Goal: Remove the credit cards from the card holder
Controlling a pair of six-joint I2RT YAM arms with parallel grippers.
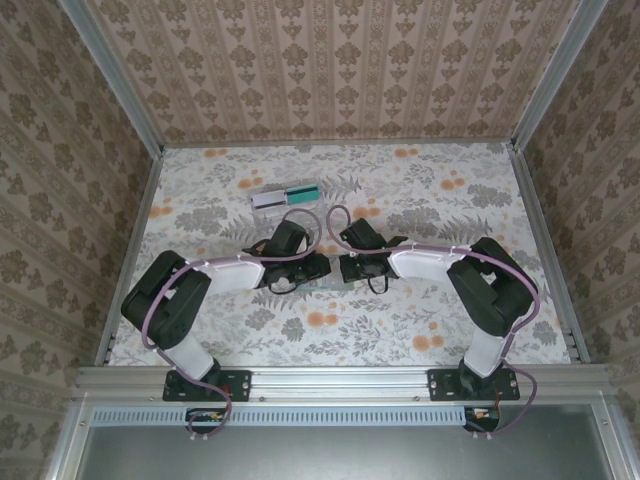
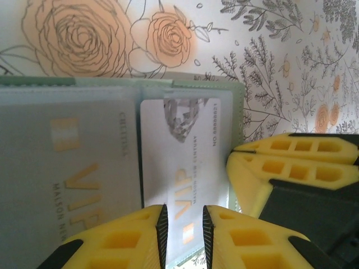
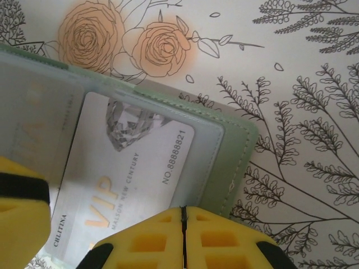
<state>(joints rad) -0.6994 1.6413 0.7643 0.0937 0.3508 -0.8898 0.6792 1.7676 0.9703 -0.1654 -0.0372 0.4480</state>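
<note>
A small green bifold card holder (image 3: 235, 162) lies open on the floral counter (image 3: 314, 84), its white VIP credit card (image 3: 129, 174) still pocketed (two other cards already lie outside), left tool (image 2: 184, 217) narrowly parted over that card, right tool (image 3: 183, 217) closed at the holder's green edge.

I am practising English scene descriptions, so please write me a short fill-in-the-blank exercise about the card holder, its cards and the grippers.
1. The card holder on the table is not folded closed; it lies ___.
2. The white card in its pocket bears the large gold word ___.
3. The right gripper has its jaws ___, with no gap between them.

Missing words: open; VIP; shut.
</note>
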